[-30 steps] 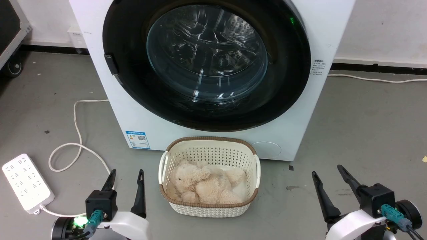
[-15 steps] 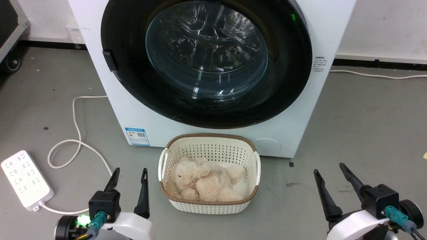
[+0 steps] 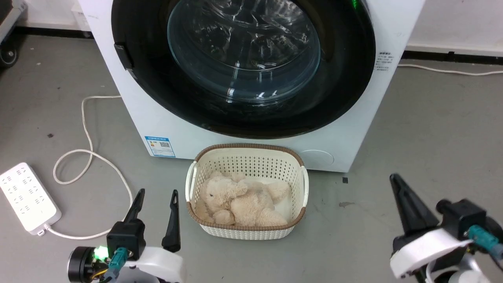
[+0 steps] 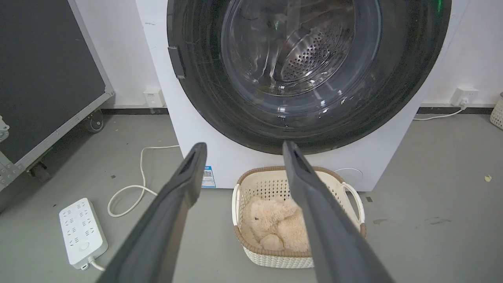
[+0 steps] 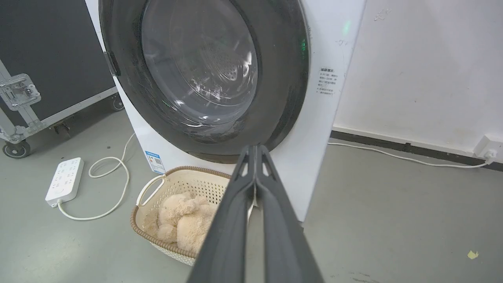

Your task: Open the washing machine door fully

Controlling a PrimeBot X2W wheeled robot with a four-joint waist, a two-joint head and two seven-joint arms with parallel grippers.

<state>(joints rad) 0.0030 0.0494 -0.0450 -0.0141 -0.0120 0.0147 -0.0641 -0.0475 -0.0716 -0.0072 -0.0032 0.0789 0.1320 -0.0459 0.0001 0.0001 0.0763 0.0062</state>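
The washing machine door (image 3: 243, 51) was closed, with both hands low and clear of it.
It sat flush in the front of the washing machine (image 3: 165, 114), straight ahead on the floor (image 3: 432, 129). The left hand (image 3: 157, 192) hovered at lower left with its fingers apart. The right hand (image 3: 396, 180) at lower right had its fingers pressed together on nothing. A basket (image 3: 247, 148) holding a plush toy (image 3: 235, 200) stood just before the machine.

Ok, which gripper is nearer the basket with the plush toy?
Left. The left gripper sits just left of the basket; the right gripper stands well off to its right.
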